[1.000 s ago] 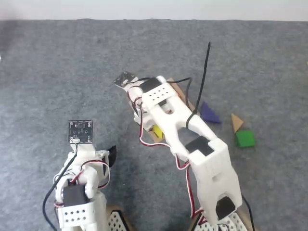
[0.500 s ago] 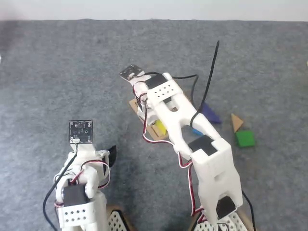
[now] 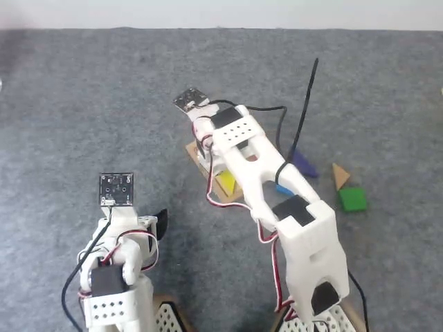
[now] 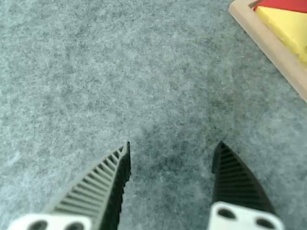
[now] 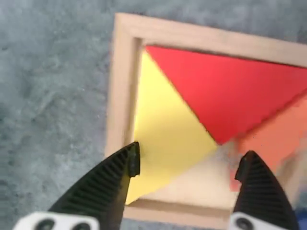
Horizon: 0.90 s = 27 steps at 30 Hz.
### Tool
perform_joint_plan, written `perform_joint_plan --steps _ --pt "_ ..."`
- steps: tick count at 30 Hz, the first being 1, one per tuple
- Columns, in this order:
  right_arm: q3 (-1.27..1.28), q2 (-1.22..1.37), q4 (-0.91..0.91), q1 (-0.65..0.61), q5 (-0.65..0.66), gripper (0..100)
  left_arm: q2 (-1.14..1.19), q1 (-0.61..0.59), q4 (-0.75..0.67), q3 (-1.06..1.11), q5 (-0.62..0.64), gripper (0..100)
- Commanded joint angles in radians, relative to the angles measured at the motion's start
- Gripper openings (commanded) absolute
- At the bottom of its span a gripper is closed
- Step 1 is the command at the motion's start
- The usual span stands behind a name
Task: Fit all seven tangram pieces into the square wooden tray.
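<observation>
Shifted forward, the right claw [image 5: 184, 163] is held apart, empty; beneath it, the red triangle [image 5: 225, 91], yellow triangle [image 5: 163, 129] and orange piece [image 5: 278, 134] are seated in the wooden tray [image 5: 125, 86]; four are left outside.

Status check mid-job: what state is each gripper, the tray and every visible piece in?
wooden tray: partly filled
left gripper: open, empty, over carpet
right gripper: open, empty, over tray
yellow triangle: flat in tray
red triangle: flat in tray
orange piece: in tray, blurred
green square: loose on carpet
tan triangle: loose on carpet
purple piece: loose on carpet
blue piece: mostly hidden by arm
</observation>
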Motion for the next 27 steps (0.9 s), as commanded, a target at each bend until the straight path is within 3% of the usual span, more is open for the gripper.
perform_joint_plan --steps 1,8,20,27 --pt "-0.009 -0.001 -0.042 -0.048 -0.012 31.8 -0.021 0.0 0.005 -0.022 0.008 27" --pt "-0.014 -0.012 -0.045 -0.058 -0.029 31.8 -0.021 0.0 0.005 -0.022 0.008 27" --pt "0.104 -0.369 -0.01 0.102 0.005 31.8 -0.021 0.0 0.005 -0.022 0.008 27" --pt "0.267 -0.314 -0.105 0.188 0.048 31.8 -0.021 0.0 0.005 -0.022 0.008 27"
